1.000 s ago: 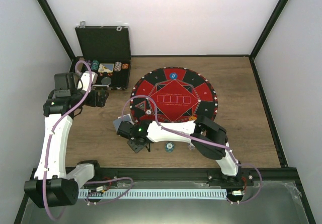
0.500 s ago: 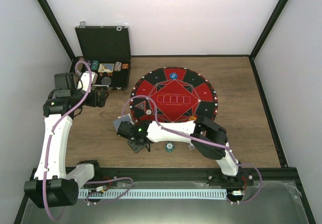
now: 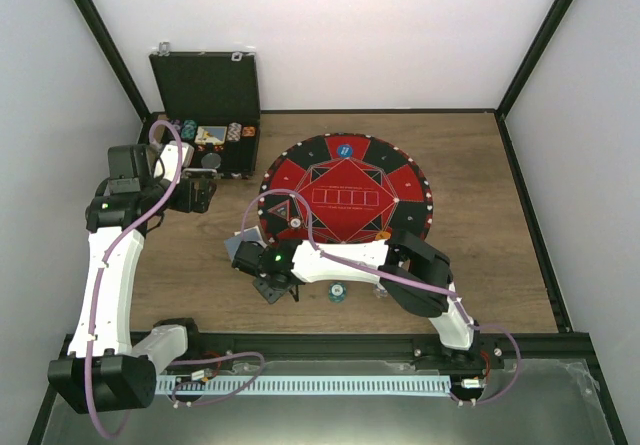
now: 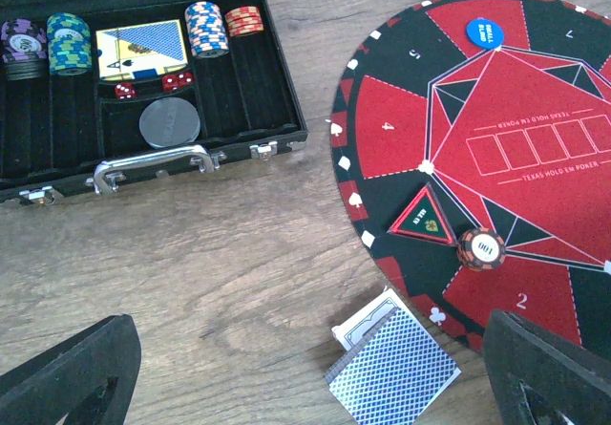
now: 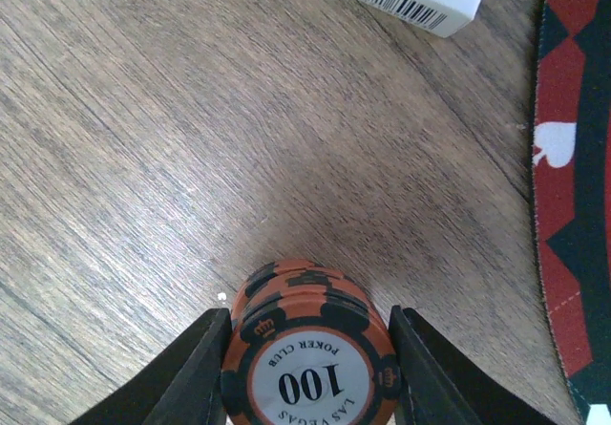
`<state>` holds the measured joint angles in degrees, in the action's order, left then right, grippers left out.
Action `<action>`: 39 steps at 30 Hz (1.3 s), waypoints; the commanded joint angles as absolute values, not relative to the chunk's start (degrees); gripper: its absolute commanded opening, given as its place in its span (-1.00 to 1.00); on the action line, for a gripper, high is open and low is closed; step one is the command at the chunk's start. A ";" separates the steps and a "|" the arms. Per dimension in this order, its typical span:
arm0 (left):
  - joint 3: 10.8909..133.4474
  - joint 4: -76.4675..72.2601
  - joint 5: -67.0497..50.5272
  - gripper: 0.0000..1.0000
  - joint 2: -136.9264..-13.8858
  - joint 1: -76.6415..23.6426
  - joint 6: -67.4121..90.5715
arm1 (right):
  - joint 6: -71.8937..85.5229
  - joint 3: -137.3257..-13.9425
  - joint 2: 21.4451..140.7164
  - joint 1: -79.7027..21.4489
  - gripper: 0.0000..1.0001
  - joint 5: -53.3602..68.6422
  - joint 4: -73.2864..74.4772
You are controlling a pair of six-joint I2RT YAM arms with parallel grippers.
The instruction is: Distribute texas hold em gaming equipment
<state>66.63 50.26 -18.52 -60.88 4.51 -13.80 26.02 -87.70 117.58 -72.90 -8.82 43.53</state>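
Left wrist, fingers (image 4: 72,372) wide, case (image 4: 234,100) holds chips (image 4: 206,29), right fingers (image 5: 186,377) grip several chips (image 5: 310,368)

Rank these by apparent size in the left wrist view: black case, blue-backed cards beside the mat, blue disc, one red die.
Largest to smallest:
1. black case, though partly cropped
2. blue-backed cards
3. blue disc
4. red die

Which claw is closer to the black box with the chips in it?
Left. The left claw hangs open just in front of the black case. The right claw is farther away, near the round mat's edge, pinching orange chips.
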 commanded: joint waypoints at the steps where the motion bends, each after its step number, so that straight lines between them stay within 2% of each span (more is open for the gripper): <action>1: 66.25 50.22 -18.99 1.00 -59.90 4.83 -14.32 | 26.15 -89.91 117.95 -73.33 -0.22 -9.76 43.91; 4: 66.35 50.19 -18.90 1.00 -59.83 4.84 -14.29 | 26.21 -89.85 117.92 -73.23 -0.34 -9.67 43.89; 9: 66.64 50.12 -18.85 1.00 -59.77 4.86 -14.24 | 26.43 -89.82 116.82 -72.79 -0.68 -9.05 43.88; 15: 66.87 50.19 -18.73 1.00 -59.79 4.86 -14.01 | 26.21 -89.90 113.82 -71.62 -0.85 -7.95 43.90; 27: 67.40 50.36 -18.46 1.00 -59.75 4.89 -13.97 | 22.54 -89.98 108.05 -63.30 -0.91 -10.02 46.11; 34: 67.91 50.71 -18.28 1.00 -60.13 4.84 -14.20 | 16.49 -93.12 106.90 -47.63 -0.91 -12.61 45.28; 39: 68.52 51.09 -18.58 1.00 -60.81 4.90 -14.31 | 13.67 -101.35 113.03 -35.94 -0.90 -15.76 44.63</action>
<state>66.70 50.33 -18.28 -60.71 4.51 -13.80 17.26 -93.71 109.71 -42.81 -11.53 45.50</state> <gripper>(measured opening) 0.999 0.428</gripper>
